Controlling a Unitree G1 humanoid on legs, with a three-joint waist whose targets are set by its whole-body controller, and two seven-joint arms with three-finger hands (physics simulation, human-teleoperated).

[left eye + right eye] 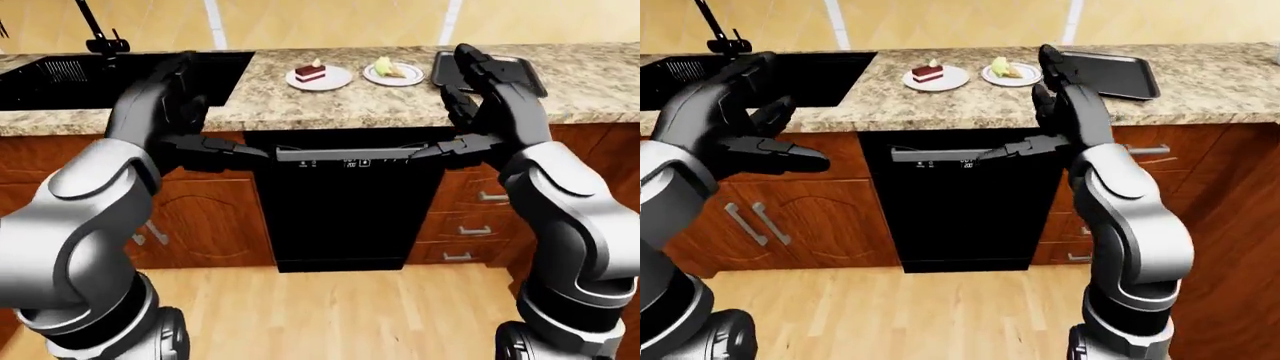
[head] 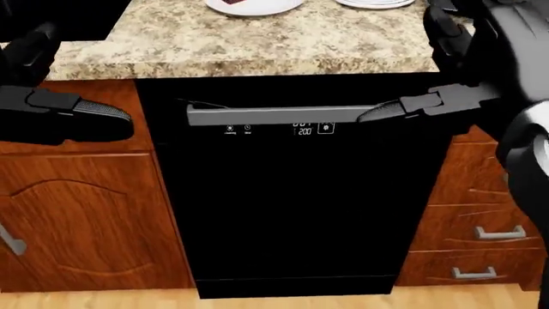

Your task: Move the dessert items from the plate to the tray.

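On the granite counter (image 1: 940,105) sit cake plate (image 1: 928,77), second plate (image 1: 1011,73) and tray (image 1: 1108,73); both hands (image 1: 752,127) (image 1: 1065,120) hover spread-fingered before the dishwasher (image 1: 970,206)

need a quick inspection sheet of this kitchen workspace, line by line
surface: speckled granite counter, its bare part facing the robot.
job's things: red layered cake slice on a white plate; pale green dessert on a second white plate; dark tray right of them, nothing seen on its visible part.
clutter: nothing seen.
hands: left hand and right hand raised above counter height, fingers open, holding nothing.
cables: nothing seen.
surroundings: black sink with faucet at left, black dishwasher below, wood cabinets, wood floor.
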